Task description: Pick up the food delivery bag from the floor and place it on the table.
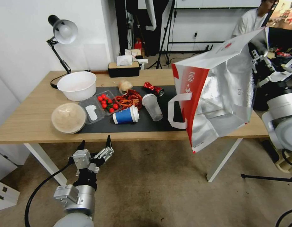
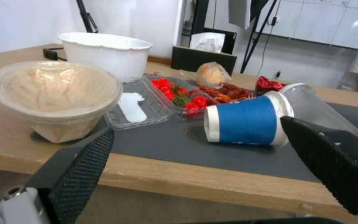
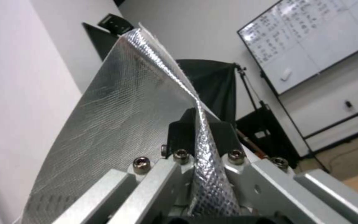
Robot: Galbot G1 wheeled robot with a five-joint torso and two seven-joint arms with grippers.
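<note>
Bag held in the air at the table's right end, not yet set down.

Nearest, the left gripper [image 1: 95,148] hangs spread and empty just below the table [image 1: 26,126] edge, over the floor [image 1: 152,189]. The right gripper [image 3: 199,137] pinches the foil rim of the bag [image 1: 215,91], which hangs tilted, mouth sideways, overhanging the right corner. To land it well, I'd level it upright and lower it onto the bare wood, keeping off the clear cup [image 1: 152,107] and blue cup [image 1: 125,115] farther in.
</note>
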